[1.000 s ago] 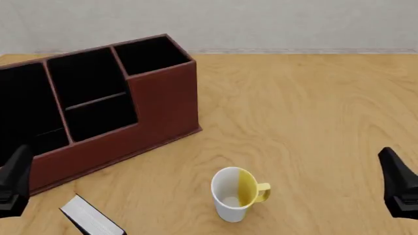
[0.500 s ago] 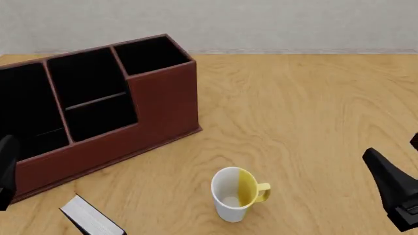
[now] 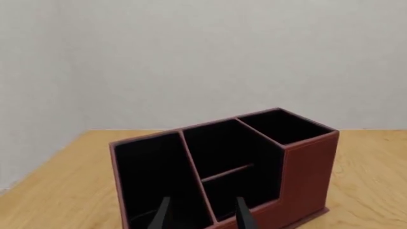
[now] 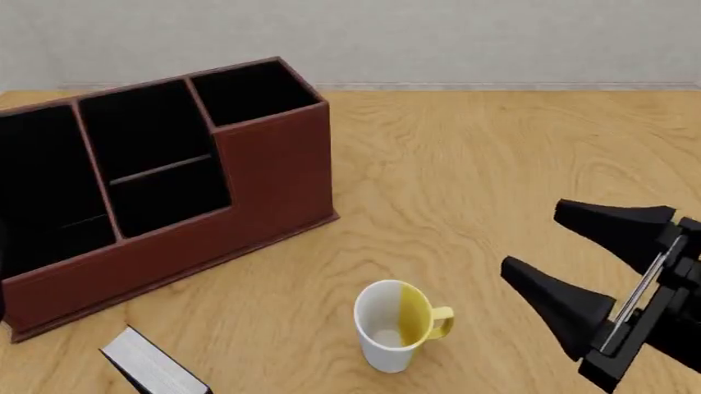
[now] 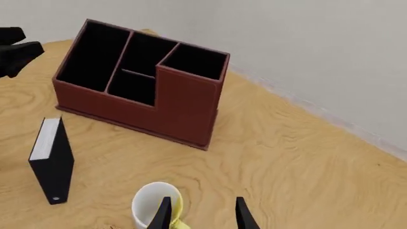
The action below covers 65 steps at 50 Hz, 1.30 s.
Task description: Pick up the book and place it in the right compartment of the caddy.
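The black book point(image 4: 148, 367) stands on the table at the front left, white page edge up, in front of the caddy; it also shows upright in the right wrist view point(image 5: 53, 164). The reddish-brown caddy point(image 4: 274, 168) stands at the back left. Its right compartment point(image 4: 254, 90) is a tall black bin and looks empty, as it does in the other views point(image 3: 283, 126) point(image 5: 197, 61). My right gripper point(image 4: 533, 238) is open and empty, right of the mug. My left gripper point(image 3: 202, 215) is open and empty, in front of the caddy's left sections.
A white mug point(image 4: 395, 324) with a yellow inside and handle stands upright at the front middle, between the book and my right gripper; it also shows in the right wrist view point(image 5: 152, 206). A pale wall runs along the table's far edge.
My right gripper has swung up and left into the front view, with both fingers spread. My left gripper has slid left out of the front view. Book, mug and caddy have not moved.
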Each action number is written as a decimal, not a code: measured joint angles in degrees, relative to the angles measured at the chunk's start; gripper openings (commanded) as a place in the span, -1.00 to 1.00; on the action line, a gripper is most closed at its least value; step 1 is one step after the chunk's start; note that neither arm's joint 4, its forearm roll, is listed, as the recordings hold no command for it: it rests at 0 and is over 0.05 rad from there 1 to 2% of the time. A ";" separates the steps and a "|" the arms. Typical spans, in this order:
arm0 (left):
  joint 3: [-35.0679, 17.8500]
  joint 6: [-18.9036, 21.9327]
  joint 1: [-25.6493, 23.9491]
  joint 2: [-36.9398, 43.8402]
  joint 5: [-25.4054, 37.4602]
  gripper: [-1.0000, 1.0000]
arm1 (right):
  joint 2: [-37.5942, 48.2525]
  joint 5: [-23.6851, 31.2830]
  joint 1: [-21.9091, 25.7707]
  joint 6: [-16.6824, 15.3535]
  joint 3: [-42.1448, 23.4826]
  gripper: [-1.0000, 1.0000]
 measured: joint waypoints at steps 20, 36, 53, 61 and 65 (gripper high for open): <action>0.40 0.62 0.67 -0.01 -0.76 1.00 | 19.03 -9.00 16.00 1.59 -5.07 1.00; 0.84 0.71 0.84 -0.01 -1.37 1.00 | 29.34 -12.84 24.71 2.76 -9.02 1.00; 1.33 0.85 0.85 -0.01 -1.98 1.00 | 43.45 -18.69 32.67 4.68 -14.12 1.00; 1.72 0.85 0.85 -0.01 -2.29 1.00 | 47.96 -19.80 34.91 5.61 -16.32 1.00; 1.93 0.85 0.84 -0.01 -2.45 1.00 | 49.91 -20.27 35.58 6.02 -17.17 1.00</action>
